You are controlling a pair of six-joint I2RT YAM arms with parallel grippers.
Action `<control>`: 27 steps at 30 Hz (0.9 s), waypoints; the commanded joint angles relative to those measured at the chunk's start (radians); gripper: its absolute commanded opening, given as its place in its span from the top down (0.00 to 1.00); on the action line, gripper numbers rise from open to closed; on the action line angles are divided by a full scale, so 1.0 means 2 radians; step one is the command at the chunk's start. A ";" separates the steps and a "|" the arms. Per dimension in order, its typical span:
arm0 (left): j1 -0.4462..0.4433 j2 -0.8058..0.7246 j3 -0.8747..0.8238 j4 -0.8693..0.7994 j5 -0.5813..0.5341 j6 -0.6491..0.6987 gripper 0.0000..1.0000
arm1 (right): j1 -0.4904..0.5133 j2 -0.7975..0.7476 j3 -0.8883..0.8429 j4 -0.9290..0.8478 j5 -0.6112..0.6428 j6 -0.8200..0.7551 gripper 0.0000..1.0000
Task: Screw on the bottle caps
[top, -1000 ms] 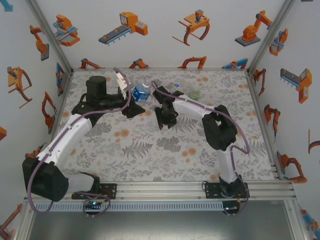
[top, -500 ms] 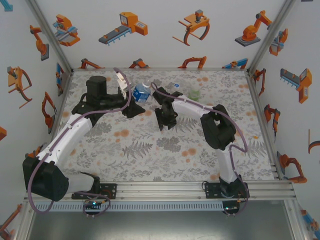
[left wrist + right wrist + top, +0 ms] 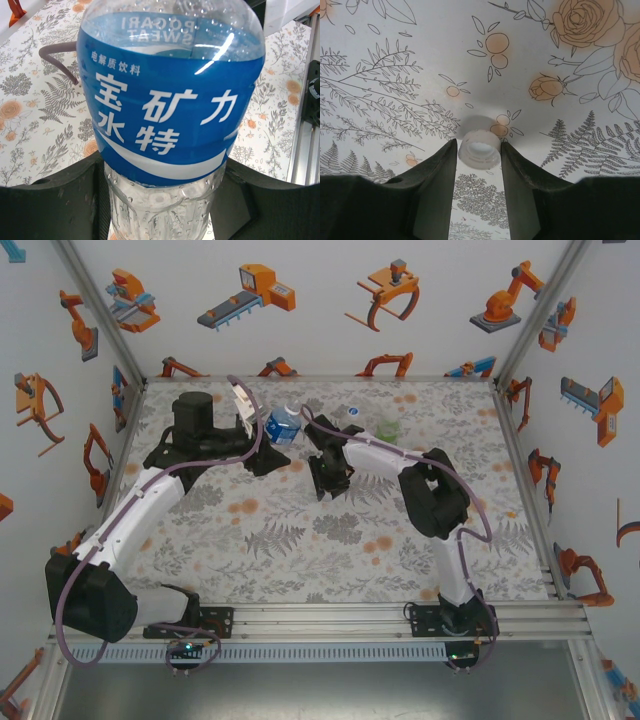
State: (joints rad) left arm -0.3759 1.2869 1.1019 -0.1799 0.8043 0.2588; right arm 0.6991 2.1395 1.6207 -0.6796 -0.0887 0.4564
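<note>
Top external: a table (image 3: 300, 560) under a cloth of grey ferns and orange flowers. Boxed in by white walls (image 3: 320, 330) printed with orange robot drawings, with aluminium posts up the far corners and a rail (image 3: 330, 612) along the near edge. Two arms, bolted at that near edge, both reaching into the far half.

Two bottles and one cap counted:
- One blue-label bottle (image 3: 284, 425), left of the middle toward the far edge, in the left gripper (image 3: 274, 442).
- One green bottle (image 3: 388, 428), right of the middle near the far edge, standing free.
- One small blue-and-white cap between them by the far edge, too small to read.

Just nearer the near edge than the blue-and-white cap, the right gripper (image 3: 326, 483), pointed down at the cloth and well apart from the green bottle.

Left wrist, with detail lost from above: the blue-label bottle (image 3: 170, 115) close up, white characters on blue, droplets inside the clear plastic. The left gripper (image 3: 160, 200) clamped on the ribbed clear part below the label, a dark finger (image 3: 50, 200) pressed to each side. Upright or tilted: impossible to tell.

Right wrist, giving the approach itself: one white cap (image 3: 479, 148) counted, lying on the cloth of the table (image 3: 395, 50), hollow side up. The right gripper (image 3: 479, 155) just over it, jaws part open, the cap seen between the fingers but not yet gripped.
</note>
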 commanded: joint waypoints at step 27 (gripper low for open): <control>0.002 0.011 0.006 0.008 0.019 -0.007 1.00 | 0.011 -0.038 0.033 -0.034 0.023 -0.001 0.59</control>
State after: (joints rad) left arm -0.3759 1.3071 1.1019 -0.1791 0.8116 0.2550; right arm 0.7105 2.1071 1.6566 -0.7216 -0.0582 0.4553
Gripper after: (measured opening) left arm 0.592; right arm 0.412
